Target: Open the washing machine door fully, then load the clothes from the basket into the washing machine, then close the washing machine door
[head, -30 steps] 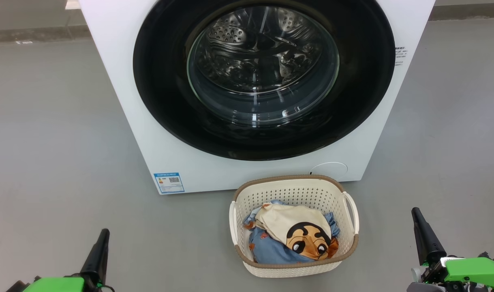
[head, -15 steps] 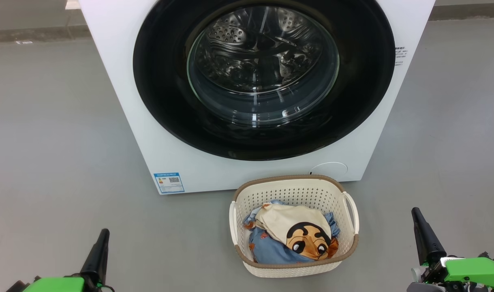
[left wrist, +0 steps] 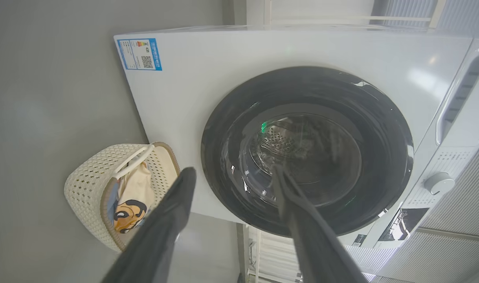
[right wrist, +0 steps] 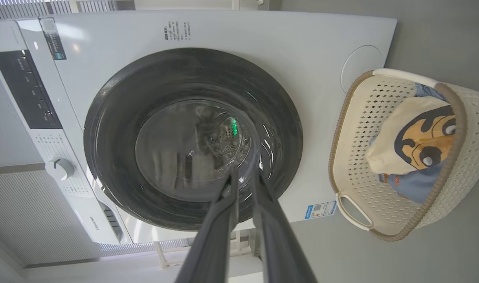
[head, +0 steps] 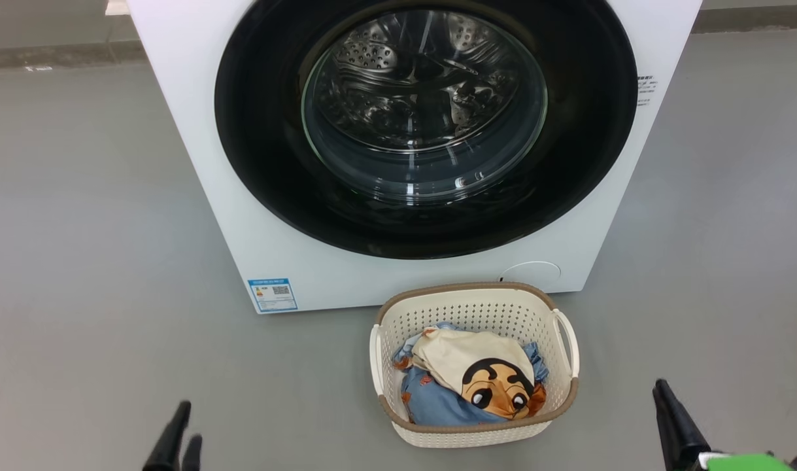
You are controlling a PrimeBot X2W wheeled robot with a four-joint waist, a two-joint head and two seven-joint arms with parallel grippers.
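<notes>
The left gripper (left wrist: pixel 232 173) has its two long dark fingers spread wide and holds nothing. It hangs low at the near left, over bare grey floor (head: pixel 78 261). The right gripper (right wrist: pixel 245 173), low at the near right, has its fingers drawn close, with only a thin slit between them, and is also empty. Neither touches anything.

Between them, though closer to the right one, stands the small cream-white perforated plastic basket with a brown woven-look rim (head: pixel 463 288). The clothes (head: pixel 476 379) are piled inside it: light blue fabric with orange prints under a cream piece with a black-and-orange cartoon face.

Just beyond the basket is the big white boxy front-loading washing machine (head: pixel 195 131). Its large round glossy black door with a bulging glass window (head: pixel 261 131) sits flush against the front (the steel drum shows through the glass).

By my reading, nothing is done yet: the door must be opened, the clothes loaded, and the door closed.
</notes>
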